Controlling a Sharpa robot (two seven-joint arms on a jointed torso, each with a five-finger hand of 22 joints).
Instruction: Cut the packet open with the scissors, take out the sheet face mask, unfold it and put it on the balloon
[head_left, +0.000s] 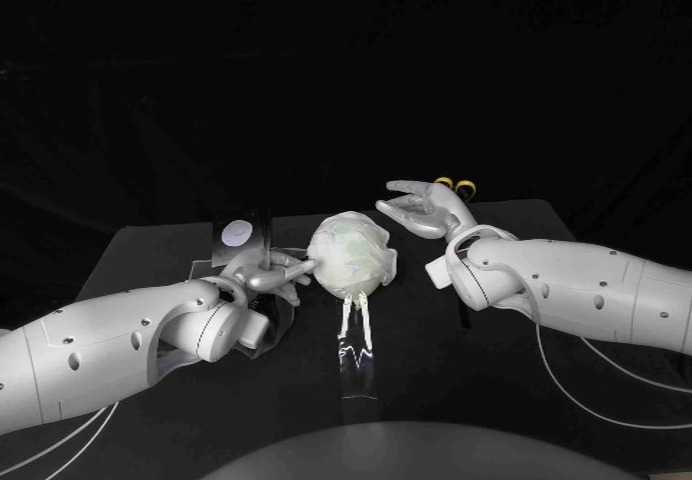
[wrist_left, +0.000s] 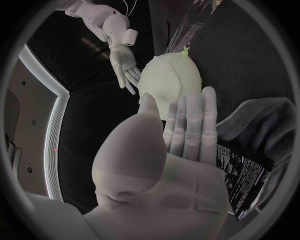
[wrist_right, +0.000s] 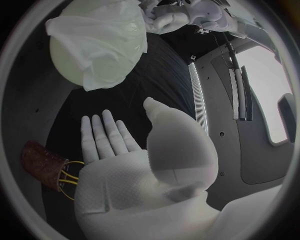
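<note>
On a black table (head_left: 159, 250) in a dark room, the balloon (head_left: 351, 262) wears the sheet face mask (head_left: 346, 238) between both hands. The left hand (head_left: 271, 274), empty, lays straight fingers against it, with the packet (head_left: 240, 234) just behind. The right hand (head_left: 427, 210) hangs near, spread and empty.

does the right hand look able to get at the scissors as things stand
Probably yes. The right hand is open and holds nothing, and the yellow-handled scissors sit just beyond it, with nothing between them. The balloon stands off to its side, out of the way.
</note>
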